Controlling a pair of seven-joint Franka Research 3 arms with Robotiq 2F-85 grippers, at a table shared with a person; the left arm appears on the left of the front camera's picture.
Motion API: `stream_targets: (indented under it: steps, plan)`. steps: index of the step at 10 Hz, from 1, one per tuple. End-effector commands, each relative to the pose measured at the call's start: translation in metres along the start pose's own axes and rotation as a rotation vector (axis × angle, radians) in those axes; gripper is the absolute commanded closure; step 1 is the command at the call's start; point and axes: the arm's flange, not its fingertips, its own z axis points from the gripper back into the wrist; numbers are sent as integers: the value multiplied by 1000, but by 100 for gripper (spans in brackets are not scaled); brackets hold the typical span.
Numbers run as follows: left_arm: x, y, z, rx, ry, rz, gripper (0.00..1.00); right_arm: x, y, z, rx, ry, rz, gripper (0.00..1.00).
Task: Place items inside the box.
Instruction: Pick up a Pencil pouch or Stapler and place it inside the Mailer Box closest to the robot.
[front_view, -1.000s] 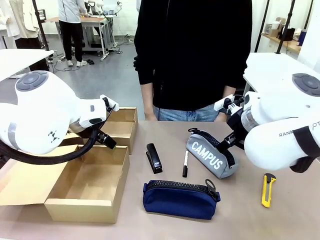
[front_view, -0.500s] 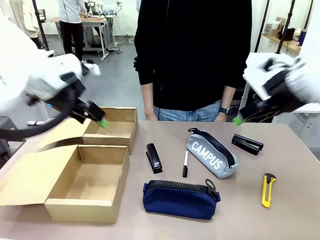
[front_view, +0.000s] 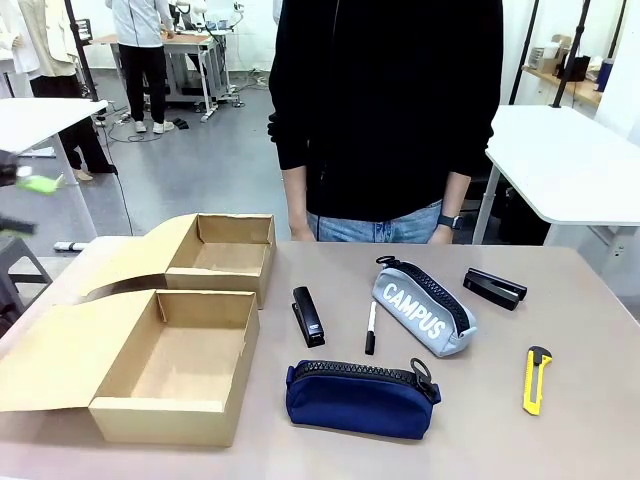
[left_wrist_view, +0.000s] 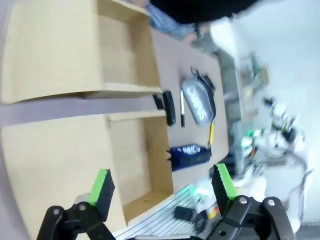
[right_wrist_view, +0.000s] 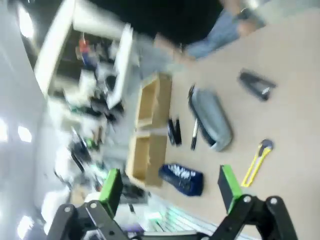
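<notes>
Items (front_view: 360, 398) lie on the worktop (front_view: 580, 440) right of the open box (front_view: 165, 418). Left tool (left_wrist_view: 162, 185) and right tool (right_wrist_view: 170, 189) hang high, wide open, empty. Approach the stapler (front_view: 308, 316) squarely, gripping across its narrow sides.

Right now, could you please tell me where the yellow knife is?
In the front view the yellow knife lies on the right side of the table, right of the grey pouch, with a black stapler farther back.
</notes>
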Motion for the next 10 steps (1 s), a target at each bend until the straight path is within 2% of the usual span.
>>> stream_targets:
  steps: [1, 2, 3, 4, 10]
  plan:
    - [6, 60, -4, -217, -320, 374, 0, -8, -67, -1, 103, -161, -114, 0]
    - [-11, 83, 3, -282, -446, 446, 0, -12, -84, -2, 68, -177, -155, 0]
    - [-19, 83, 3, -269, -527, 469, 0, -14, -90, -8, -15, -208, -173, 0]
    - [-11, 86, 26, -100, -189, 301, 0, -2, -79, 43, 51, -171, -170, 0]
    - [-11, 86, 26, -100, -189, 301, 0, -2, -76, 42, 40, -156, -201, 0]
